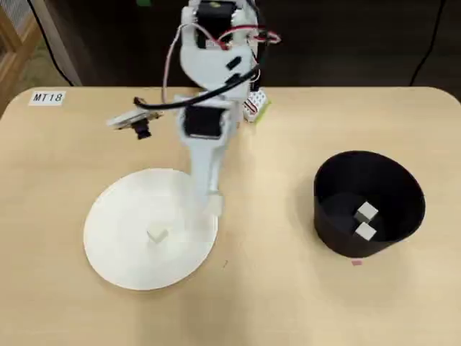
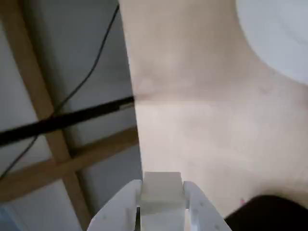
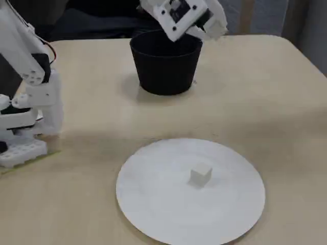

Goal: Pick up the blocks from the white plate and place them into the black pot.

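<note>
The white plate (image 1: 122, 238) lies on the table left of centre and holds one white block (image 1: 157, 235); both also show in the fixed view, the plate (image 3: 153, 204) and the block (image 3: 201, 174). The black pot (image 1: 328, 209) stands at the right with two blocks (image 1: 366, 212) (image 1: 365, 231) inside. My gripper (image 1: 213, 205) is raised over the plate's right edge, shut on another white block (image 2: 161, 190). In the wrist view my gripper (image 2: 162, 186) pinches it between both fingers. In the fixed view my gripper (image 3: 213, 26) hangs high, seen above the pot (image 3: 166, 66).
The arm's white base (image 3: 28, 117) stands at the table's far edge in the overhead view. A label reading MT18 (image 1: 48, 97) lies at the back left. A small pink mark (image 1: 356, 262) sits by the pot. The table edge (image 2: 134, 120) shows in the wrist view.
</note>
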Robot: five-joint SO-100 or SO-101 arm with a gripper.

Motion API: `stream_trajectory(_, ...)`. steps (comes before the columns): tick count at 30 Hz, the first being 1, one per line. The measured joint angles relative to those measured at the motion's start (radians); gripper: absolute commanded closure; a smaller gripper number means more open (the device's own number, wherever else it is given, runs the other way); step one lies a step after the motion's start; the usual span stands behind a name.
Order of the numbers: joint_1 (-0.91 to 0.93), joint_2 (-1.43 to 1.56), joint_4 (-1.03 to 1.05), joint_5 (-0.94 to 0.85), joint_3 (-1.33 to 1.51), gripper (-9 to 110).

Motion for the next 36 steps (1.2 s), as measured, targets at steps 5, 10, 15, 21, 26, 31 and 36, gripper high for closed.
stream_trajectory(5, -0.186, 0.023, -0.078, -0.081, 0.04, 104)
stream_trajectory(10, -0.328, 0.025, -0.222, -0.124, 0.173, 104)
stream_trajectory(15, -0.436, 0.025, -0.318, -0.144, 0.29, 104)
stream_trajectory(21, -0.492, 0.025, -0.393, -0.144, 0.383, 104)
stream_trajectory(26, -0.515, 0.021, -0.403, -0.144, 0.391, 96)
stream_trajectory(31, -0.518, 0.015, -0.403, -0.161, 0.391, 78)
stream_trajectory(36, -0.517, 0.015, -0.403, -0.161, 0.391, 78)
